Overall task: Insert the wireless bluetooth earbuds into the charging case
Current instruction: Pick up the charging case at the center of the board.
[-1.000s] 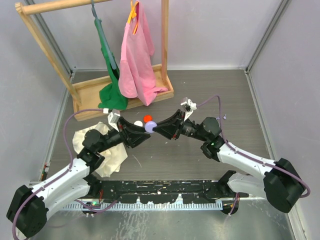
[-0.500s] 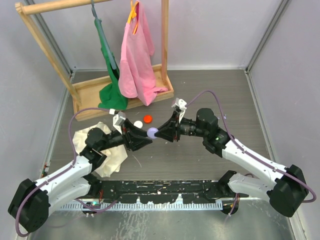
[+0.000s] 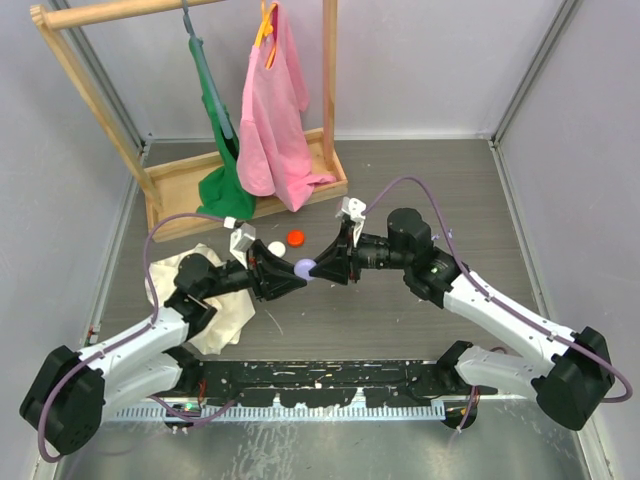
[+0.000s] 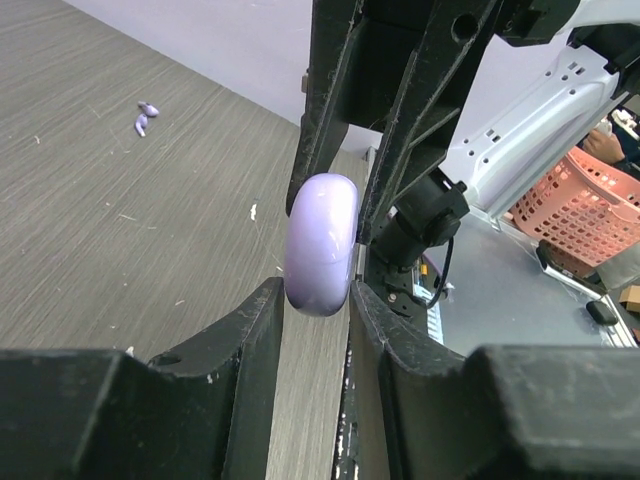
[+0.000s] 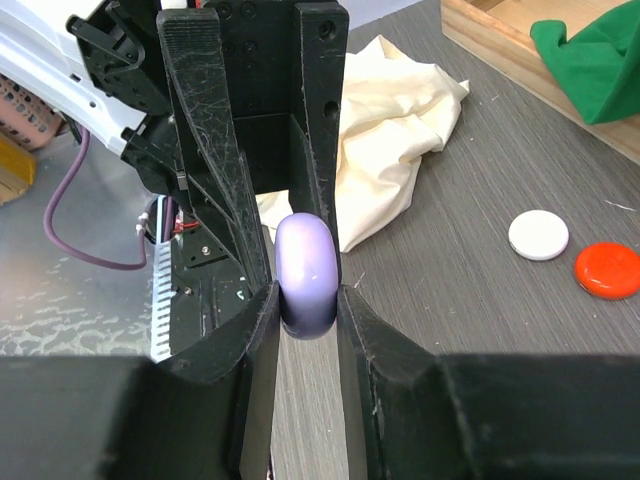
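Since a second ago the two arms have carried their meeting point a little nearer. The right arm (image 3: 500, 310) now reaches a little lower, and the left jaws have narrowed. The red cap (image 3: 295, 238) and the white disc (image 3: 275, 248) still lie just behind the jaws, on the far side.

The case (image 4: 320, 240) is in the air above the bench (image 3: 400, 180), between the two arms and about in the middle of the scene. The right jaws are clenched on its two flat faces. The left jaws, coming from the left arm (image 3: 150, 340), are closing around the opposite edge of the same case, but do not yet grip it.

In my judgement the case is light and stiff, but smooth and rounded, so it can slip out if it is pressed on the curved rim. The flat faces are the safe place to hold it. To open it, each side must probably keep its own half, but I can see no seam.

The case stands on its edge. Its flat faces look to the near and the far side, so its short axis runs near to far and its wide plane runs left to right.

I cannot find the earbuds with certainty. Some tiny lilac bits (image 3: 447, 236) lie on the bench further right, too small to identify
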